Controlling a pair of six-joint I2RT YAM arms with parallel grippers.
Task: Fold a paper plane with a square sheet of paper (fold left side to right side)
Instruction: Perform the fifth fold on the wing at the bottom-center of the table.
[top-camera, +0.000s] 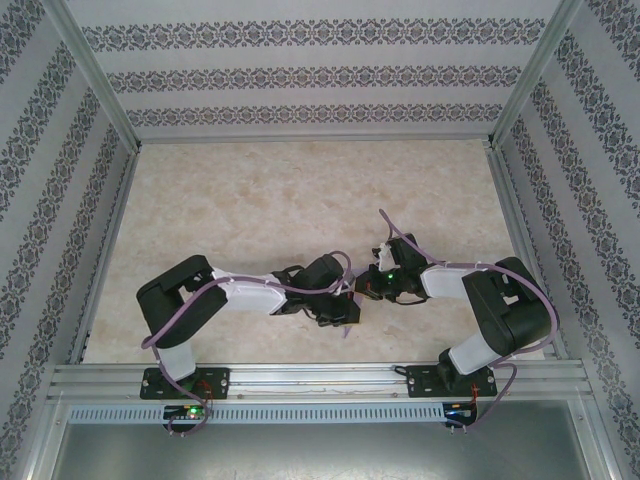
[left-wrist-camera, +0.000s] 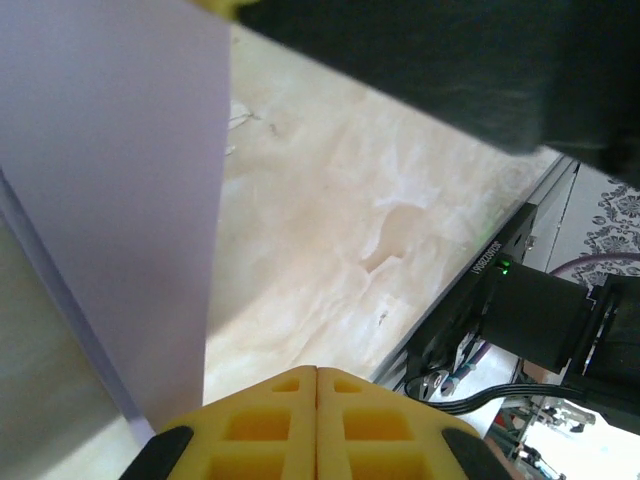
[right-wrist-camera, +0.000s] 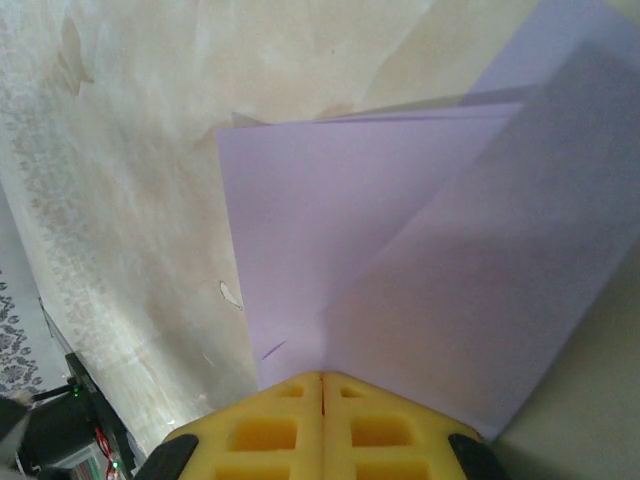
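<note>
Lavender square sheet of paper (right-wrist-camera: 380, 230), partly folded in layers, was pinched in the closed right gripper (right-wrist-camera: 322, 376) over the counter (right-wrist-camera: 150, 150). The left gripper (left-wrist-camera: 317, 372) was closed, fingers pressed together, with the sheet's edge just beside it.

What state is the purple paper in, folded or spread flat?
Folded: in the right wrist view the paper shows overlapping layers meeting along a diagonal crease.

The thin lavender-purple square sheet of paper (right-wrist-camera: 400, 260) is partly folded, its layers overlapping along a diagonal crease, over the pale table (right-wrist-camera: 150, 150).
</note>
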